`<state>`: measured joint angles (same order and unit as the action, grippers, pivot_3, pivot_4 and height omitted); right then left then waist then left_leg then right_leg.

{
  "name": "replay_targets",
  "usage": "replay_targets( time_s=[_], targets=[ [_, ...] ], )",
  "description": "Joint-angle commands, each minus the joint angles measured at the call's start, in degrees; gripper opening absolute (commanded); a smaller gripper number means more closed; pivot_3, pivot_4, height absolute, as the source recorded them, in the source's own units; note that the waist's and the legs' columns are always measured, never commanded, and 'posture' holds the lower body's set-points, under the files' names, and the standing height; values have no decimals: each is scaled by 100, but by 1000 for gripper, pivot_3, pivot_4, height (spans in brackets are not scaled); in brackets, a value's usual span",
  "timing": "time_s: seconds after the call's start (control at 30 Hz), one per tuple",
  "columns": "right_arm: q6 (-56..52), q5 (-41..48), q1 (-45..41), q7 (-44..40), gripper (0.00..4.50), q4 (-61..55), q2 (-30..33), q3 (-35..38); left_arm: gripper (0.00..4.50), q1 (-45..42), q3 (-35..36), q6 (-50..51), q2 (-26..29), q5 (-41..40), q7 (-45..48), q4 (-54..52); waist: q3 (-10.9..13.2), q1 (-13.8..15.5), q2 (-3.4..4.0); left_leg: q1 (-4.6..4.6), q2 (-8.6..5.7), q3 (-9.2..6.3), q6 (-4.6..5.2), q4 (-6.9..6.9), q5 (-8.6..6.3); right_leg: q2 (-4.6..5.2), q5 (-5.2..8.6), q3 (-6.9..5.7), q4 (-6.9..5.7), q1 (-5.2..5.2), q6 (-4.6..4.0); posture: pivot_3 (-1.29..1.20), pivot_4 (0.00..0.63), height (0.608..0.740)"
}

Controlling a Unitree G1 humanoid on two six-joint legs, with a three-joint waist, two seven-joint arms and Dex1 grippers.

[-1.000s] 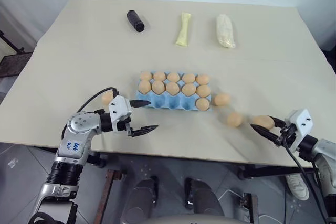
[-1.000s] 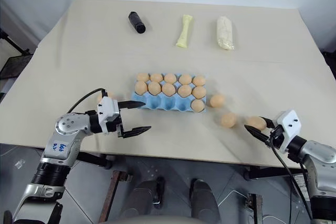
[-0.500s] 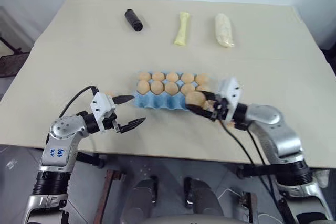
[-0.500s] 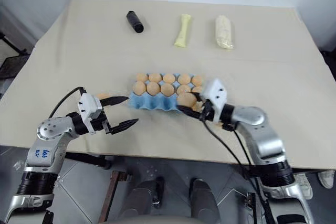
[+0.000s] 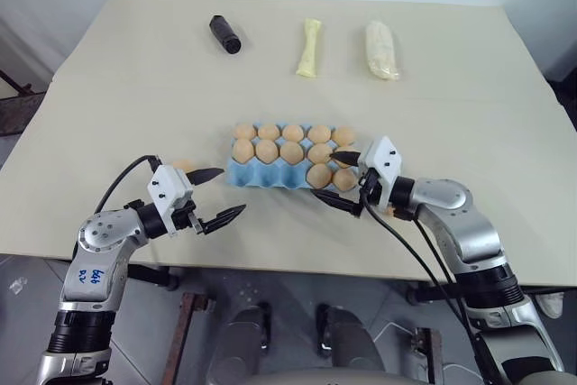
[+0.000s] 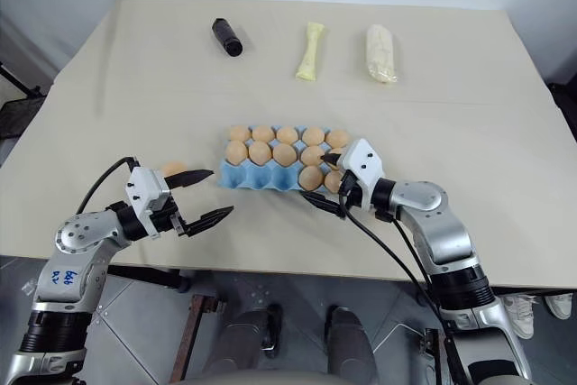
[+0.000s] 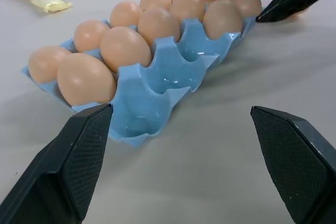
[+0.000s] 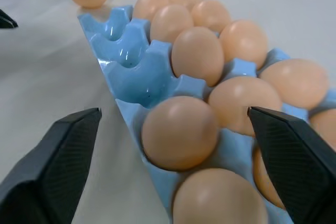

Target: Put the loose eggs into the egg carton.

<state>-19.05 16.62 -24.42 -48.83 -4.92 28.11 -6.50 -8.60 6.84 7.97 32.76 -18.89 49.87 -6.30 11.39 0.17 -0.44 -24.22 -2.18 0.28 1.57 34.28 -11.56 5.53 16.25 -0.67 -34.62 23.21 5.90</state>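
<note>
A second ago my right gripper (image 6: 326,180) was out at the counter's (image 5: 451,114) right edge, fingers closed on a smooth tan-brown egg; now it sits at the right end of the light blue moulded egg carton (image 5: 261,177) with its fingers apart, and that egg (image 8: 180,132) rests in a front-row cup between them, released. I count twelve eggs seated: the two far rows full and two at the right of the near row, leaving three near cups empty on the left. My left gripper (image 5: 221,196) hovers just off the carton's left end, fingers wide apart and holding nothing, with one loose tan egg (image 6: 174,169) lying on the counter right beside its far finger. I judge a loose egg on the right the next pick. The loose eggs on the right are hidden behind my right arm.
</note>
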Motion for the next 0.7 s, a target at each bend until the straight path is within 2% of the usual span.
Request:
replay_targets(
  time_s=[0.03,0.13,0.33,0.53,0.6,0.7],
  targets=[
    [-155,446,225,-43,4480,-701,194,514,4500,-78,33,-25,15,-150,38,-177,0,-17,0,0,0,1,0,0,0,1,0,1,-1,1,0,0,150,740],
    [-90,792,835,-130,4480,-1065,449,1145,4500,-203,-78,-36,-25,-138,107,-106,-2,37,-3,-2,1,2,2,-1,-2,4,-1,-4,-8,8,1,0,150,740],
    [480,967,2963,-192,4480,-1381,804,2828,4500,-541,-509,-110,-147,-31,347,206,-10,158,-14,-4,0,11,6,-1,-17,8,-2,-7,11,1,3,0,150,740],
    [701,986,3721,-46,4480,-1446,676,3208,4500,-795,-759,-189,-183,-35,695,566,-11,-24,-15,21,32,61,5,8,-18,-9,-20,4,10,-6,-11,0,150,740],
    [759,999,3900,-92,4480,-1407,648,3181,4500,-908,-843,-263,-219,3,789,711,-11,-19,-15,46,45,62,3,10,-19,-14,-20,-5,14,-40,-19,0,150,740],
    [734,994,3911,-147,4480,-1367,697,3018,4500,-1042,-875,-376,-245,47,870,874,-11,-26,-15,73,74,90,0,9,-21,-15,23,-11,43,-79,-112,0,150,740]
  ],
)
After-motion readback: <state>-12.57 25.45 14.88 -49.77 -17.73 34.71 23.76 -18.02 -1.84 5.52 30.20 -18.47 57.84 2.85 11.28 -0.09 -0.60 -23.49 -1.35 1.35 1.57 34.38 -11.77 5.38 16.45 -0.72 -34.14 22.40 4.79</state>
